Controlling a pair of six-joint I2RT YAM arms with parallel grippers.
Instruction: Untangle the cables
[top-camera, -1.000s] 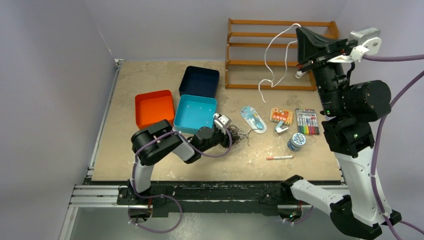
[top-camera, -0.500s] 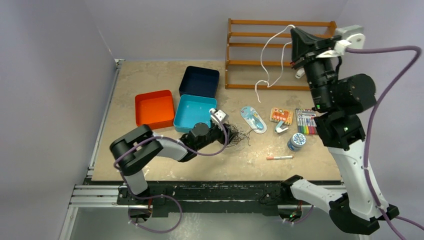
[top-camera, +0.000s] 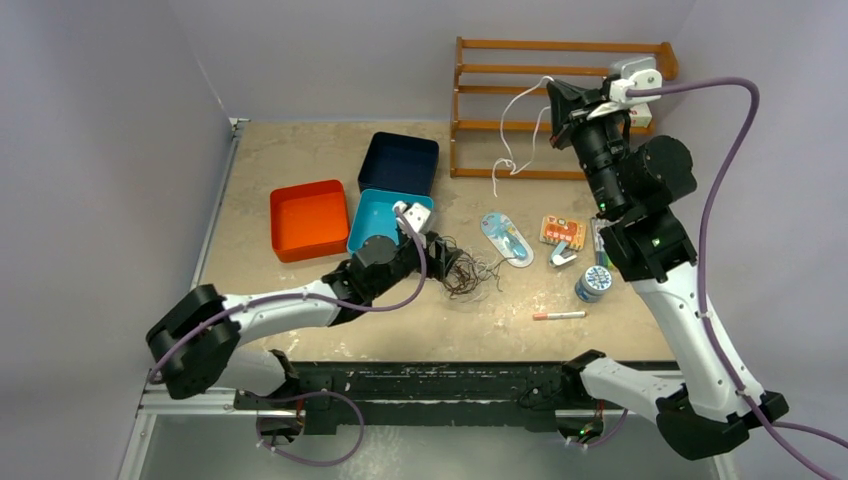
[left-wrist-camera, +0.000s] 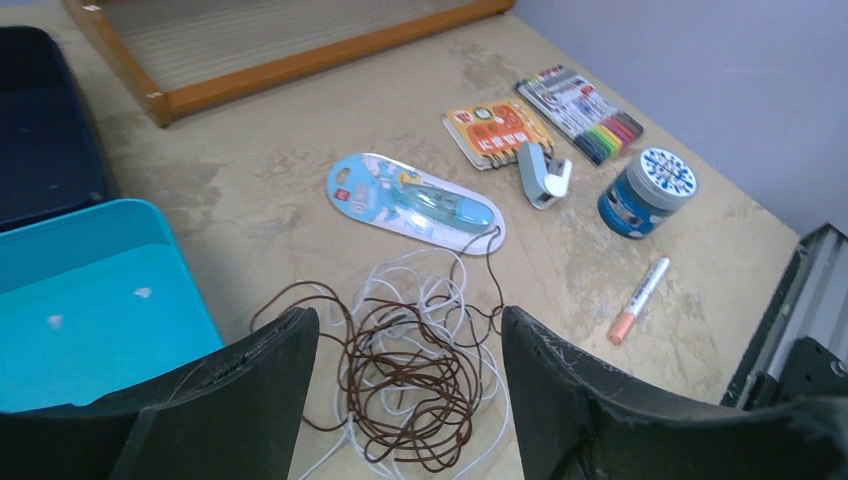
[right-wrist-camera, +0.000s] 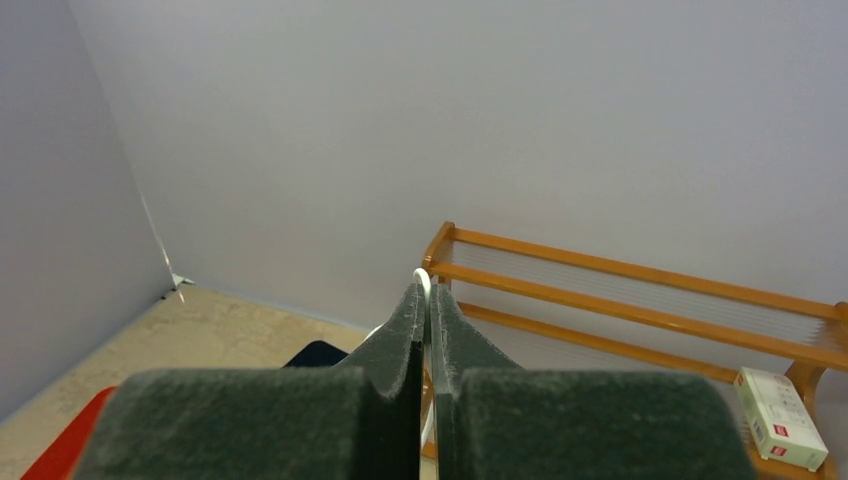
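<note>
A tangle of dark brown and white cables (top-camera: 466, 272) lies on the table in front of the teal box. In the left wrist view the tangle (left-wrist-camera: 415, 375) sits on the table between my left fingers. My left gripper (top-camera: 440, 252) is open and just left of the tangle, holding nothing. My right gripper (top-camera: 553, 100) is raised high at the back by the wooden rack, shut on a white cable (top-camera: 512, 130) that hangs down in loops. In the right wrist view the white cable (right-wrist-camera: 423, 277) shows pinched at the fingertips.
A wooden rack (top-camera: 520, 150) stands at the back. Navy (top-camera: 399, 162), orange (top-camera: 308, 216) and teal (top-camera: 388, 226) boxes sit at left-centre. A blue blister pack (top-camera: 506, 238), card pack (top-camera: 563, 232), stapler (top-camera: 562, 257), marker set (top-camera: 601, 240), blue tin (top-camera: 595, 283) and a pen (top-camera: 559, 315) lie right of the tangle.
My left arm has risen and its gripper has drawn back left off the tangle. My right gripper has swung left and lower with the white cable, which now hangs further left.
</note>
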